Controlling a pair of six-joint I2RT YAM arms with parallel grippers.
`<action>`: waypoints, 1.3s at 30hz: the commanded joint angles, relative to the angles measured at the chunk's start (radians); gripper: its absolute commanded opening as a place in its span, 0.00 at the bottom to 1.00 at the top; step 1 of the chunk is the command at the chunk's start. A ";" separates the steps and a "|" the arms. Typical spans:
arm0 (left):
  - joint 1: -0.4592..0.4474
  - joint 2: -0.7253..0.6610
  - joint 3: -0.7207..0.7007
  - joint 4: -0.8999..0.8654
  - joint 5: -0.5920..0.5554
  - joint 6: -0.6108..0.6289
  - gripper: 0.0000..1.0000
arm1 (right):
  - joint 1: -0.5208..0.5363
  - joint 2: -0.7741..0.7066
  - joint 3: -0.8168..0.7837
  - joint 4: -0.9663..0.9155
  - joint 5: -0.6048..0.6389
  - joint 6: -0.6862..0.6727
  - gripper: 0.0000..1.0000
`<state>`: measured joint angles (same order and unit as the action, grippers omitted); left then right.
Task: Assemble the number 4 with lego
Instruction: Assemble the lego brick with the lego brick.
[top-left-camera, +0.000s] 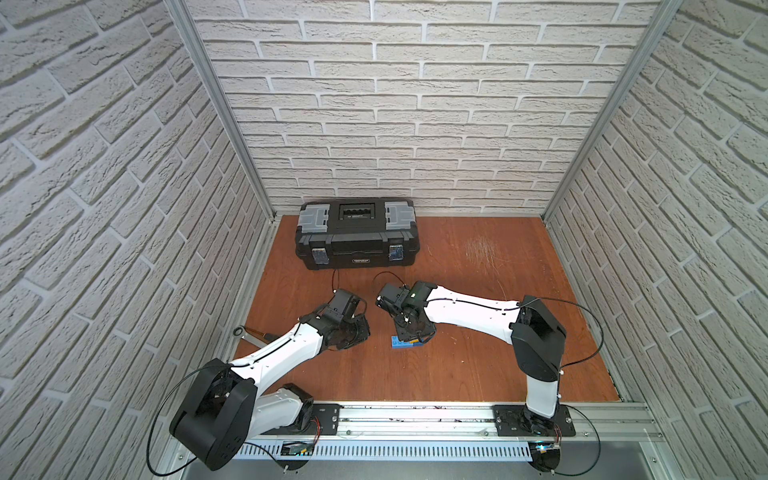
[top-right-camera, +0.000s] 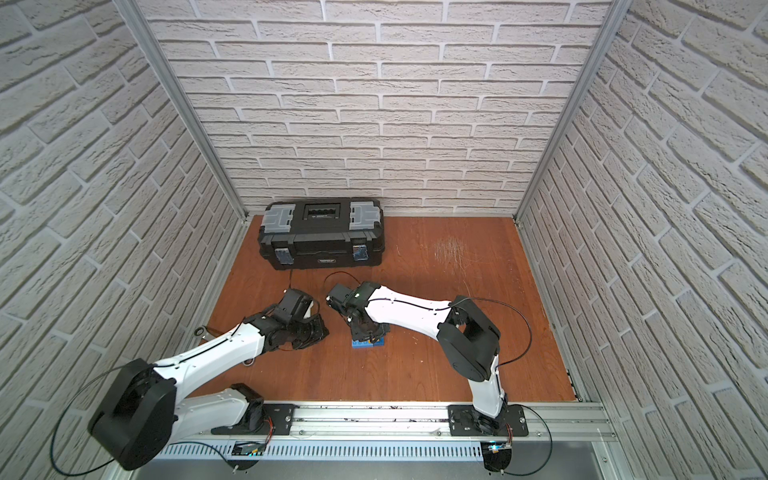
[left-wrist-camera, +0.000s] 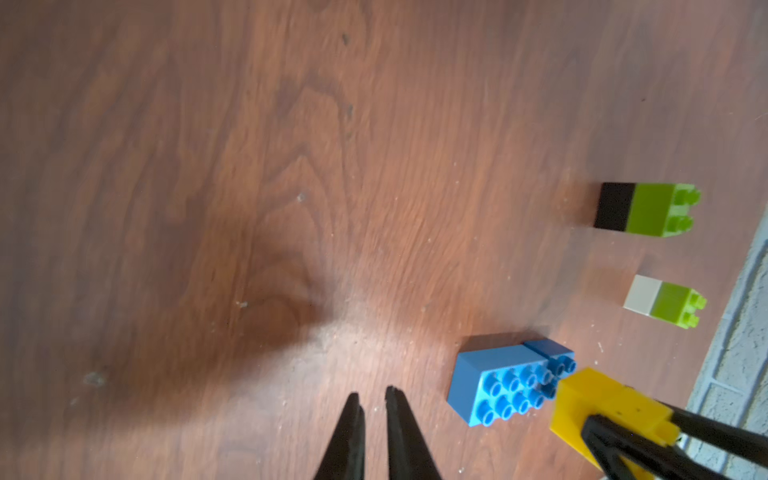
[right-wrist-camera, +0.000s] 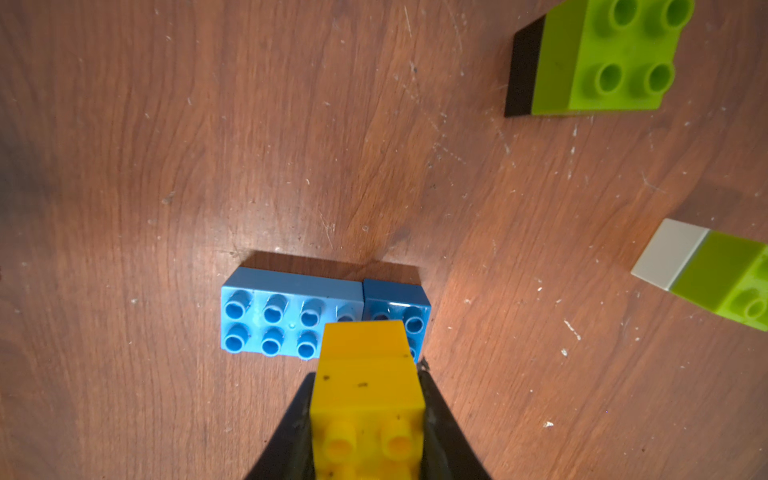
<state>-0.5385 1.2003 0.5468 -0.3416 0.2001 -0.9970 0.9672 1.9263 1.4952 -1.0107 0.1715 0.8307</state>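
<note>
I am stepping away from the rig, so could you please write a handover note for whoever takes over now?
Right hand: shut on the yellow stack, over the seam between long blue brick and small blue brick; seating unclear.
Left hand: nearly shut, empty.
Green-black pair and green-white pair lie apart on the table.
Done: three pairs joined.
Left: seat yellow, add both green pairs.
</note>
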 joint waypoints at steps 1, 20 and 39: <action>0.005 0.020 -0.010 0.007 0.021 0.023 0.15 | 0.010 0.020 0.012 -0.015 0.010 0.031 0.02; 0.005 0.062 0.005 0.015 0.035 0.042 0.15 | 0.009 0.045 -0.002 0.004 0.006 0.068 0.02; 0.003 0.064 -0.003 0.028 0.038 0.037 0.15 | -0.003 0.223 -0.215 0.119 -0.080 0.120 0.02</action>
<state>-0.5385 1.2591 0.5468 -0.3363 0.2306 -0.9688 0.9894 1.9293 1.3876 -0.8974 0.2230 0.9356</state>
